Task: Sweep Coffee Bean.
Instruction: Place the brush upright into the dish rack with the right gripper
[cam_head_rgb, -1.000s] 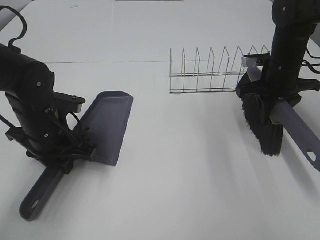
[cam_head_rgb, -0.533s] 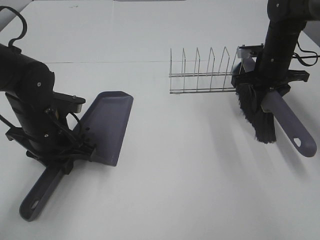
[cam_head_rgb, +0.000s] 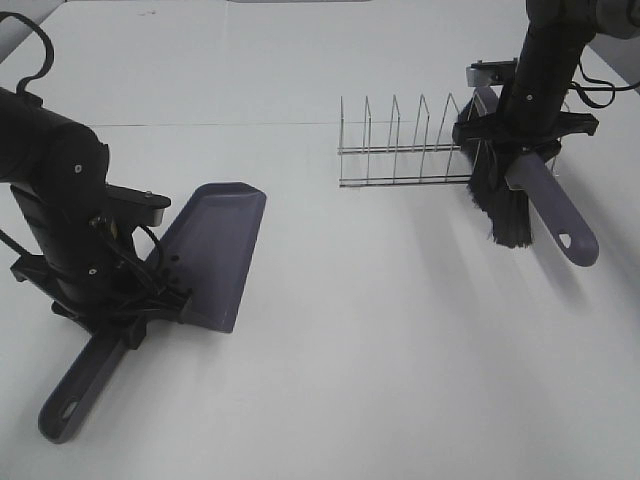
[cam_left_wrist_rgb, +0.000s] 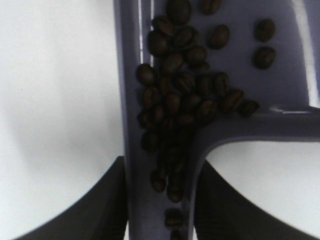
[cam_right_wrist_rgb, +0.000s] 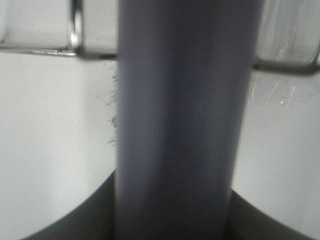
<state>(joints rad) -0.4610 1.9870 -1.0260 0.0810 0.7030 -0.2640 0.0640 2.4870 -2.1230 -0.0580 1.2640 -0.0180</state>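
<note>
My left gripper (cam_head_rgb: 140, 308) is shut on the purple dustpan (cam_head_rgb: 218, 250), whose handle (cam_head_rgb: 78, 388) points toward the table's front edge. In the left wrist view the coffee beans (cam_left_wrist_rgb: 185, 95) lie heaped in the dustpan (cam_left_wrist_rgb: 240, 30), near its handle end between the dark fingers (cam_left_wrist_rgb: 102, 205). No beans show on the table. My right gripper (cam_head_rgb: 522, 148) is shut on the purple handle (cam_head_rgb: 552, 208) of the brush and holds it above the table. Its black bristles (cam_head_rgb: 505, 205) hang by the right end of the wire rack. The right wrist view shows the handle (cam_right_wrist_rgb: 180, 120) close up.
A wire rack (cam_head_rgb: 405, 148) with several upright dividers stands on the white table (cam_head_rgb: 380, 340) at the back, right of centre. Its wires (cam_right_wrist_rgb: 75, 30) show behind the brush handle in the right wrist view.
My right arm has carried the brush back and to the left, up to the rack's right end. The left arm and dustpan have not moved.
</note>
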